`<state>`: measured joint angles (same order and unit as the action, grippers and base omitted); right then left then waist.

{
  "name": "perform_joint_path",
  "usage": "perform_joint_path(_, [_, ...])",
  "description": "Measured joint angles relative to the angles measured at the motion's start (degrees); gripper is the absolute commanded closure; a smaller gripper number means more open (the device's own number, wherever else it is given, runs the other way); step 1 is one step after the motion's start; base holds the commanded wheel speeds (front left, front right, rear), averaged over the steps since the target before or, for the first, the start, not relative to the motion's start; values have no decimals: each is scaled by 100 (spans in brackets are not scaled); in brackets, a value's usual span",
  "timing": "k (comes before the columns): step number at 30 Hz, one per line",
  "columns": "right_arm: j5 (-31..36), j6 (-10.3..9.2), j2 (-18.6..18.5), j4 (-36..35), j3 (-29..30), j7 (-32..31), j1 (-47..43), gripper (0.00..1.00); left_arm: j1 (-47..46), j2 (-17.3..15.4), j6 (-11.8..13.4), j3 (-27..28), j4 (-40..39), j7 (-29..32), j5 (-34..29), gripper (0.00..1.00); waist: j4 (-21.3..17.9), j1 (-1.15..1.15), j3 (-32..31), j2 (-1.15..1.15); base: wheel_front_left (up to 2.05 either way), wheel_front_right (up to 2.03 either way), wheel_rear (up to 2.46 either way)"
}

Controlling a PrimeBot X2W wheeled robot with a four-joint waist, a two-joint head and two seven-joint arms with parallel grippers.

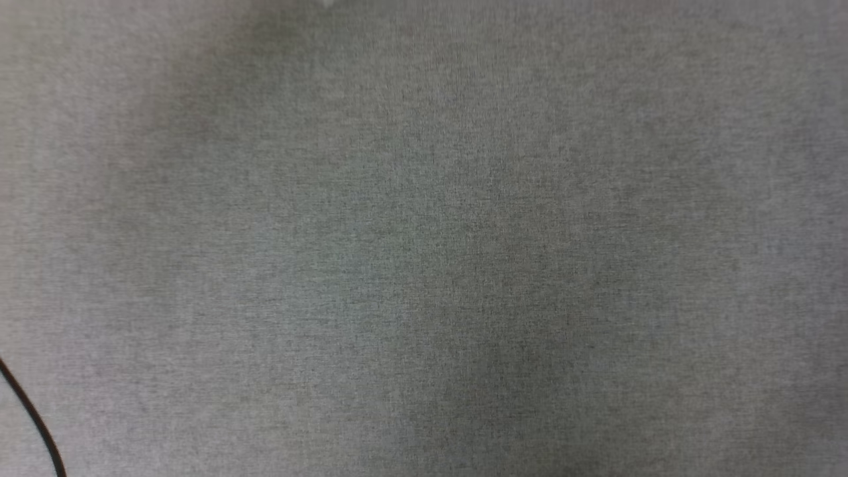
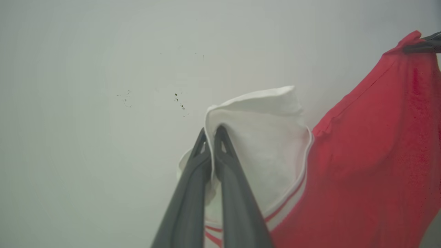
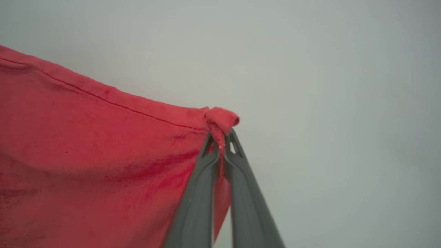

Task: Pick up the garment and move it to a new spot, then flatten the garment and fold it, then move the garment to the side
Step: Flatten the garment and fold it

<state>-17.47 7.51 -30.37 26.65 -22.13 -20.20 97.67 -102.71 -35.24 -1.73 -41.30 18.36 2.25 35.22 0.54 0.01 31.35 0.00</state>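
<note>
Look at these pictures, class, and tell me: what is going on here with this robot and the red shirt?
The robot is holding the garment with both claws. Its left claw is shut on the edge of the white sleeve, and its right claw is shut on a red hemmed corner. The garment hangs spread between the two grips, not yet flattened or folded. The head view looks down on a grey cloth surface.
</note>
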Motion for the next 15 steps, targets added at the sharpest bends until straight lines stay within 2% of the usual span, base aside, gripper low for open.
perform_joint_path(1, [125,0,64,203,-24,149,346,100,-381,135,-52,33,287,-49,-55,100,-9,0,125,0,0,0,0])
perform_joint_path(8, [343,0,244,738,-136,524,1027,100,-984,313,-76,51,745,-152,-221,100,-36,0,393,0,0,0,0])
perform_joint_path(11, [441,0,382,890,-203,635,1105,100,-994,324,-19,36,720,-178,-235,100,-37,0,501,0,0,0,0])
perform_joint_path(15, [497,-1,537,1025,-258,775,965,100,-575,200,94,-18,597,-269,-234,100,-24,0,637,0,0,0,0])
